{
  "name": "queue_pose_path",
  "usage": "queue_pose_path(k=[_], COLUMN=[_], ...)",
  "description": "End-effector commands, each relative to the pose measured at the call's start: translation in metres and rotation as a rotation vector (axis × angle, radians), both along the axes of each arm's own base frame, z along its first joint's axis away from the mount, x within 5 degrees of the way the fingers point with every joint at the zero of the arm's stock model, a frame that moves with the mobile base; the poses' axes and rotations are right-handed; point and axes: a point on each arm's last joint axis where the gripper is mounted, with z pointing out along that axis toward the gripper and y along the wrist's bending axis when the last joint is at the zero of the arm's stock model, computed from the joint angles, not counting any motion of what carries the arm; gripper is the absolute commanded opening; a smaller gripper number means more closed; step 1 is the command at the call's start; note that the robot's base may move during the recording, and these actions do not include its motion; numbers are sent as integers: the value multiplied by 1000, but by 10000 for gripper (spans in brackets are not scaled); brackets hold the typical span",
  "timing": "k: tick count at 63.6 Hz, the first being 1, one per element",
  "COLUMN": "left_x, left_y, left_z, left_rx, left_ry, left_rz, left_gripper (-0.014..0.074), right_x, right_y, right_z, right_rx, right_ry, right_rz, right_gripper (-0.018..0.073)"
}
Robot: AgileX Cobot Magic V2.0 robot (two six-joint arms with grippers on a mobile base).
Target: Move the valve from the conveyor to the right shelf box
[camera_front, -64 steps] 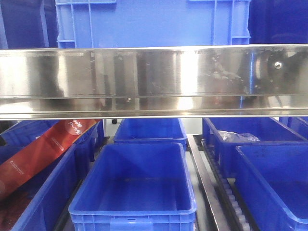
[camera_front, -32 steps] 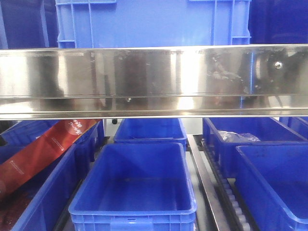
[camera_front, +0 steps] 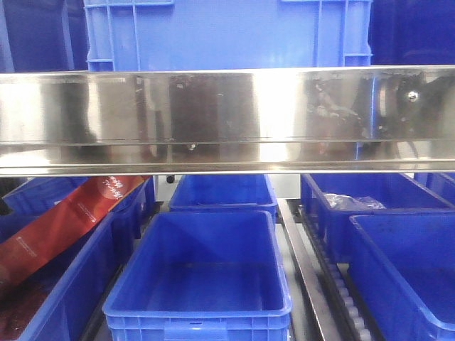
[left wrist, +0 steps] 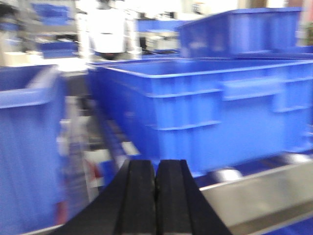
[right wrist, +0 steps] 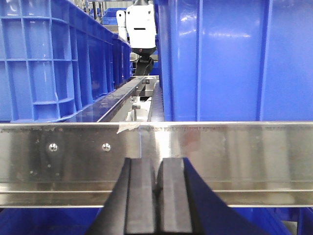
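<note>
The valve and the conveyor are out of view in all frames. My left gripper [left wrist: 156,164] is shut, its black pads pressed together with nothing between them, in front of a large blue box [left wrist: 220,107]; this view is blurred. My right gripper [right wrist: 158,161] is also shut and holds nothing, close before a shiny steel shelf rail [right wrist: 230,156]. In the front view neither gripper shows. There a blue shelf box [camera_front: 398,270] sits at the lower right, with another box [camera_front: 320,213] behind it that has a clear plastic bag [camera_front: 348,202] in it.
A wide steel shelf rail [camera_front: 227,117] crosses the front view, a blue crate [camera_front: 227,35] above it. Below stand an empty middle box [camera_front: 199,309], one behind it [camera_front: 220,202], and left boxes [camera_front: 78,284] with a red package [camera_front: 64,224]. Roller tracks [camera_front: 341,298] run between rows.
The front view has shifted very slightly; the boxes and the rail stand as before.
</note>
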Motion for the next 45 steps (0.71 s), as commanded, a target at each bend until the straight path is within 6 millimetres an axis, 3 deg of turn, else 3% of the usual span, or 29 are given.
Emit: queue_pose_path(k=[1,17,27,45], left_x=[-1,-10,-14,-17], left_y=[8,19,22,24], left_z=[-9,-62,-98,-106], left_rx=[7,-65,-158,-122], left_ry=[-4,-151,-141,-89], left_rz=[84,242,267,295], left_gripper=[-111,-111,-111,-111], right_x=[0,0,0,0], right_y=[0,0,0,0], right_z=[1,1,1,2], right_rx=[-2,-2,-2,-2], right_ry=[-25,-25,-25,-26], right_rz=[-4,-4,-4,-4], right_gripper=[-163,-163,-163,-163])
